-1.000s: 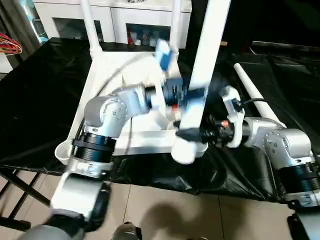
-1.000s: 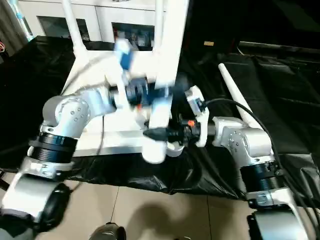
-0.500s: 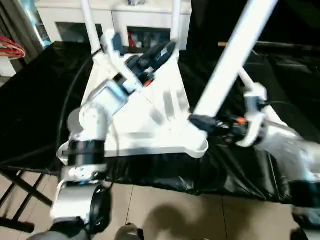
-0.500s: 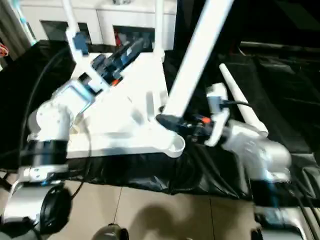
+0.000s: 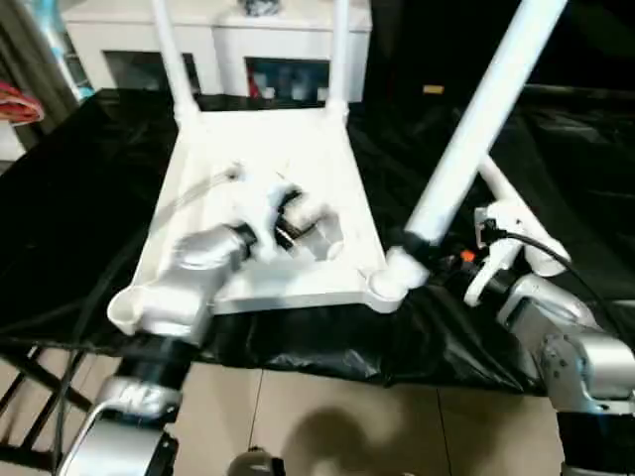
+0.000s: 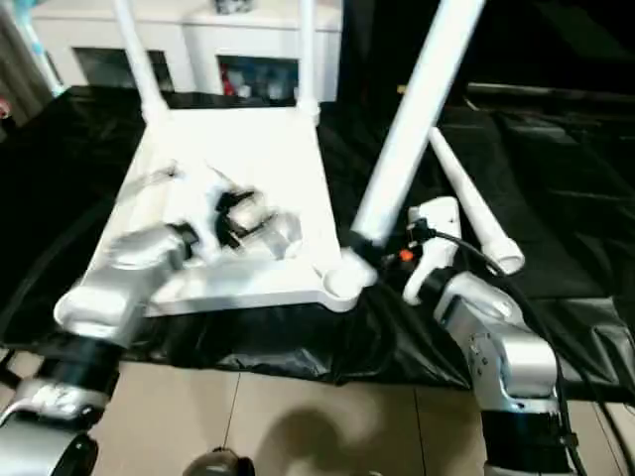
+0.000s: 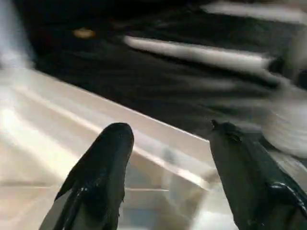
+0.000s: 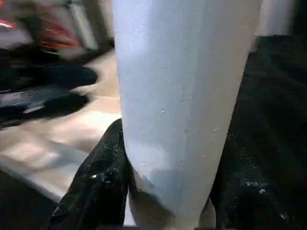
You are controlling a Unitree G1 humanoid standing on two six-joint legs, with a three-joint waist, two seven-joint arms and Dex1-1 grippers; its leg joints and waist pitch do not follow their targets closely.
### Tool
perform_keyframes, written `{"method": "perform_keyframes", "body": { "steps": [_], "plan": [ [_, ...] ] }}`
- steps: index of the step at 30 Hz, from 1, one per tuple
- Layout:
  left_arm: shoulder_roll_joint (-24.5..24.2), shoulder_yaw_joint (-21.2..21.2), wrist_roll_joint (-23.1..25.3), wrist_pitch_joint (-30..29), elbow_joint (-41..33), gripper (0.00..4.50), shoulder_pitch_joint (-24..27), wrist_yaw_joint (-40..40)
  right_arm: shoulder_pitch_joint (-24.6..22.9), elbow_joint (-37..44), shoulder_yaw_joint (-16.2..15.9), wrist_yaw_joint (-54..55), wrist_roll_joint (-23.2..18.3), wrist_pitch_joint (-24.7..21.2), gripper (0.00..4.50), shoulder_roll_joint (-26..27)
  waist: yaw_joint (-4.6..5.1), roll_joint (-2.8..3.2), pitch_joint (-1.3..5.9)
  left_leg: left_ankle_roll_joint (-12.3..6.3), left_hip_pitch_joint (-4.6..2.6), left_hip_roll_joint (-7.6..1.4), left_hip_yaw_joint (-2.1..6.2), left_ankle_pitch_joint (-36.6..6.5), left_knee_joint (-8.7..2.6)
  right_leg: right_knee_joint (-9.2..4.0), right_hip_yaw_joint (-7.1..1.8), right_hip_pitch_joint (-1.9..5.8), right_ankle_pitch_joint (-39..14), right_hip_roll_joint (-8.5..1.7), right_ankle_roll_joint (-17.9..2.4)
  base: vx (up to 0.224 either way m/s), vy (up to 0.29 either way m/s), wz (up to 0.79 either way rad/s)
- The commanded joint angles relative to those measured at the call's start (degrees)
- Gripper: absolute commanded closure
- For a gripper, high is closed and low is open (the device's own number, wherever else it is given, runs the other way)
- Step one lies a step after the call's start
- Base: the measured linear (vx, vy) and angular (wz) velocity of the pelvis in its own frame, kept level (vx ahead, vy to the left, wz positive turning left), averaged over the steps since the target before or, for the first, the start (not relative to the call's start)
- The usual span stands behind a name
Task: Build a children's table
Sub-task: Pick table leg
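Observation:
The children's table top [image 5: 268,149] lies upside down on the black sheet, ribbed underside up. Two white legs [image 5: 167,59] stand in its far corner sockets. My right gripper [image 8: 172,158] is shut on a third leg [image 5: 476,129], which leans up to the right with its lower end at the near right corner socket [image 5: 385,286]. A fourth leg [image 6: 466,203] lies loose on the sheet to the right. My left gripper [image 7: 168,132] hovers open just above the middle of the underside [image 5: 288,220], holding nothing.
The big black-sheeted table [image 5: 79,198] carries everything; its front edge runs just below the white top, with tiled floor [image 5: 327,416] beneath. A white cabinet with glass doors [image 5: 228,45] stands behind it.
My left arm has swung back from the top's far edge to the middle of the underside. The held leg's lower end has dropped to the near right corner socket.

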State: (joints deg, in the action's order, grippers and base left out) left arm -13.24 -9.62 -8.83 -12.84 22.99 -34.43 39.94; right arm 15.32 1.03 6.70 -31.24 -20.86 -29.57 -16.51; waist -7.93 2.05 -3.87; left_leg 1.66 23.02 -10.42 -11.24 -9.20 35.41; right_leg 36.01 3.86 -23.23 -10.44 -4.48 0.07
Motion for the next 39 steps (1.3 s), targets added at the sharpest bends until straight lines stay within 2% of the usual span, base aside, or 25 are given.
{"method": "perform_keyframes", "body": {
  "steps": [1,8,17,18,19,20,21,22,23,24,25,26,27,28,29,30,31,32,33,34,35,36,37,38,39],
  "plan": [
    [0.2,0.2,1.6,2.2,2.6,1.5,-1.8,-0.8,0.0,-0.4,2.1,2.6,2.2,1.6,2.62,-0.4,0.54,0.05,4.85,3.0,-1.76,-2.42,2.0,-16.5,-4.68,-5.23,-2.7,2.25,-15.0,-4.24,-8.0,0.0,0.0,0.0],
    [4.2,7.2,-0.6,-1.2,3.7,1.5,-2.1,-14.4,-2.3,2.2,0.9,8.1,5.7,3.5,2.62,0.6,1.58,0.17,4.95,0.41,-1.37,-2.19,1.83,-13.6,-4.23,-5.05,-2.34,2.72,-11.7,-4.0,-10.3,0.0,0.0,0.0],
    [8.0,10.5,1.1,-6.0,-10.6,1.5,7.5,-25.8,-3.9,4.0,-3.0,16.4,13.0,7.0,2.62,4.1,3.09,0.16,4.66,0.61,-1.71,-2.85,2.21,-16.4,-4.81,-5.7,-2.06,2.09,-18.6,-3.11,-7.5,0.0,0.0,0.0],
    [8.5,10.1,1.8,-6.1,-12.2,1.5,8.5,-27.1,-4.0,3.7,-3.5,16.9,13.5,7.2,2.62,4.2,3.95,0.3,4.23,-2.71,2.1,-2.01,5.1,-18.1,-6.9,-4.0,1.48,4.58,-16.7,-3.22,-7.5,0.0,0.0,0.0],
    [8.7,9.8,2.2,-6.2,-12.9,1.5,8.8,-27.7,-4.0,3.3,-3.7,17.1,13.8,7.5,2.62,4.3,3.45,1.2,5.13,-2.91,0.56,-2.82,6.31,-19.9,-6.53,-4.2,1.9,4.1,-15.1,-3.28,-7.6,0.0,-0.027,0.41],
    [8.9,9.1,2.9,-6.3,-13.7,1.5,9.4,-28.3,-4.0,2.8,-4.0,17.6,14.4,8.0,2.62,4.4,4.06,1.25,5.03,-3.66,-0.16,-3.76,7.81,-21.2,-6.52,-4.2,2.03,3.57,-11.8,-3.34,-8.8,0.0,-0.027,0.41],
    [8.9,8.7,3.3,-6.4,-14.1,1.5,9.6,-28.7,-4.0,2.6,-3.8,18.3,14.3,8.3,2.62,4.9,5.93,3.02,4.69,-5.62,-0.61,-6.4,12.91,-26.2,-8.89,-0.46,3.16,3.58,-8.1,-1.31,-11.0,0.022,-0.063,0.57],
    [9.3,8.9,3.3,-6.1,-14.4,1.5,9.8,-29.3,-3.9,2.7,-3.6,18.4,13.7,8.3,2.62,5.5,6.4,2.73,4.35,-6.04,-1.27,-6.93,14.65,-29.0,-9.75,1.03,3.04,2.74,-9.7,-0.58,-11.4,0.006,-0.118,0.55],
    [9.3,9.0,3.2,-6.1,-14.4,1.5,9.8,-29.4,-4.0,2.7,-3.5,18.4,13.5,8.2,2.62,5.6,6.67,3.22,4.58,-4.94,-3.21,-9.19,15.08,-31.0,-9.81,2.25,2.3,1.21,-11.1,-0.3,-11.2,0.006,-0.118,0.55],
    [9.3,9.0,3.2,-6.1,-14.4,1.5,9.8,-29.4,-4.0,2.7,-3.5,18.4,13.5,8.2,2.62,5.6,6.67,2.57,4.04,-4.51,-2.45,-9.26,15.62,-32.4,-10.69,4.55,1.0,0.7,-10.4,0.01,-10.3,0.01,-0.173,0.55],
    [9.6,10.0,2.6,-8.5,-15.7,1.5,10.2,-30.7,-4.2,3.3,-3.7,17.8,13.0,7.1,2.62,5.8,6.28,1.61,3.94,-4.03,-2.74,-9.78,12.83,-33.3,-11.02,4.6,-0.65,0.09,-9.1,-0.38,-8.8,0.018,-0.25,0.41],
    [9.7,10.7,1.8,-9.3,-16.7,1.5,10.3,-30.9,-4.7,3.8,-4.2,17.0,12.7,7.0,2.62,5.7,5.86,-0.53,3.91,-6.16,-2.15,-6.71,9.83,-31.0,-8.62,1.06,-3.13,0.85,-8.9,-1.69,-11.5,0.018,-0.25,0.41],
    [9.7,11.2,1.4,-9.8,-17.3,1.5,10.4,-30.9,-5.0,4.1,-4.7,16.5,12.6,6.9,2.62,5.6,5.4,-1.53,3.85,-5.54,-1.96,-2.0,6.72,-27.9,-3.73,-4.07,-3.92,0.05,-12.6,-2.65,-16.1,-0.008,-0.29,0.3],
    [9.6,11.3,1.5,-10.2,-17.8,1.5,10.4,-31.0,-5.3,4.3,-4.9,16.1,12.5,7.0,2.62,5.5,2.27,-3.33,4.94,-6.71,0.74,4.23,1.92,-15.0,8.17,-7.4,-5.78,2.88,-24.1,-5.48,-15.1,0.017,-0.257,0.04],
    [9.0,10.9,1.9,-10.1,-17.9,1.5,10.4,-30.5,-5.6,4.5,-5.1,15.8,12.2,6.8,2.62,5.7,1.61,-4.57,4.28,-5.71,4.39,4.37,3.13,-7.0,7.15,-5.18,-6.08,5.65,-19.9,-4.98,-2.7,0.017,-0.257,0.04],
    [8.4,10.5,2.5,-9.8,-17.9,1.5,10.5,-30.0,-5.8,4.6,-5.2,15.4,11.9,6.5,2.62,5.8,0.59,-3.84,4.67,-5.18,3.83,4.7,3.76,-5.4,5.66,-4.86,-6.48,5.8,-15.6,-4.76,4.2,0.033,-0.216,0.0],
    [8.1,10.5,2.1,-9.8,-18.2,1.5,10.7,-29.5,-6.1,4.7,-6.0,14.7,12.3,6.6,2.62,5.5,0.97,-3.15,4.65,-6.26,1.6,3.71,5.21,-5.3,1.95,-5.23,-6.04,6.0,-7.5,-4.99,14.5,-0.023,-0.171,0.13],
    [8.1,10.5,2.1,-9.8,-18.2,1.5,10.7,-29.5,-6.1,4.7,-6.0,14.7,12.3,6.6,2.62,5.5,0.86,-2.02,4.82,-6.88,1.04,3.18,5.59,-4.5,1.05,-5.75,-5.58,6.01,-5.9,-4.72,14.8,-0.023,-0.171,0.13],
    [8.2,10.7,1.8,-10.0,-18.3,1.5,10.8,-29.3,-6.2,4.8,-6.4,14.4,12.4,6.7,2.62,5.4,0.86,-2.02,4.82,-6.88,1.04,3.18,5.59,-4.5,1.05,-5.75,-5.58,6.01,-5.9,-4.72,14.8,-0.044,-0.141,0.09],
    [8.0,10.7,1.2,-10.0,-18.5,1.5,10.9,-28.6,-6.4,5.0,-7.7,13.5,13.2,7.3,2.62,4.8,1.44,-0.36,5.13,-8.88,-0.27,-0.46,7.38,-3.2,-0.98,-5.62,-2.47,4.92,-3.2,-2.69,15.0,-0.046,-0.093,0.09],
    [7.9,10.6,1.2,-10.3,-18.8,1.5,10.9,-28.4,-6.4,5.1,-8.1,13.1,13.1,7.0,2.62,4.6,1.47,0.16,5.15,-9.34,-1.32,-2.92,8.26,-5.3,-1.82,-5.76,-2.0,4.31,-6.2,-3.08,13.5,-0.046,-0.093,0.09],
    [7.8,10.5,1.4,-10.6,-18.9,1.5,11.0,-28.2,-6.5,5.1,-8.2,12.8,12.9,6.7,2.62,4.6,1.95,-0.71,4.57,-10.71,0.93,-4.66,12.04,-11.6,-3.75,-3.16,-0.87,6.33,-9.8,-6.91,6.4,-0.041,-0.043,0.2],
    [7.8,10.5,1.4,-10.6,-19.0,1.5,11.0,-28.2,-6.5,5.1,-8.4,12.7,13.0,6.7,2.62,4.6,1.86,0.54,4.34,-9.22,1.13,-4.23,12.41,-16.7,-4.67,-3.27,-0.71,6.26,-15.5,-7.17,2.1,-0.043,-0.044,0.43],
    [7.9,10.6,1.5,-11.0,-19.3,1.5,11.1,-28.3,-6.6,5.1,-8.7,12.6,13.1,7.0,2.62,4.5,2.51,-1.49,3.24,-2.35,-0.52,0.82,8.41,-20.3,-0.55,-8.35,0.75,5.66,-41.2,-9.46,-1.0,-0.043,-0.044,0.43],
    [7.9,10.7,1.4,-11.2,-19.4,1.5,11.1,-28.4,-6.7,5.1,-8.9,12.7,13.4,7.3,2.62,4.5,2.44,-1.88,2.53,-1.72,-2.87,2.08,6.03,-15.8,4.08,-12.08,3.16,4.11,-50.3,-10.8,1.3,-0.05,-0.035,0.54]
  ]
}}
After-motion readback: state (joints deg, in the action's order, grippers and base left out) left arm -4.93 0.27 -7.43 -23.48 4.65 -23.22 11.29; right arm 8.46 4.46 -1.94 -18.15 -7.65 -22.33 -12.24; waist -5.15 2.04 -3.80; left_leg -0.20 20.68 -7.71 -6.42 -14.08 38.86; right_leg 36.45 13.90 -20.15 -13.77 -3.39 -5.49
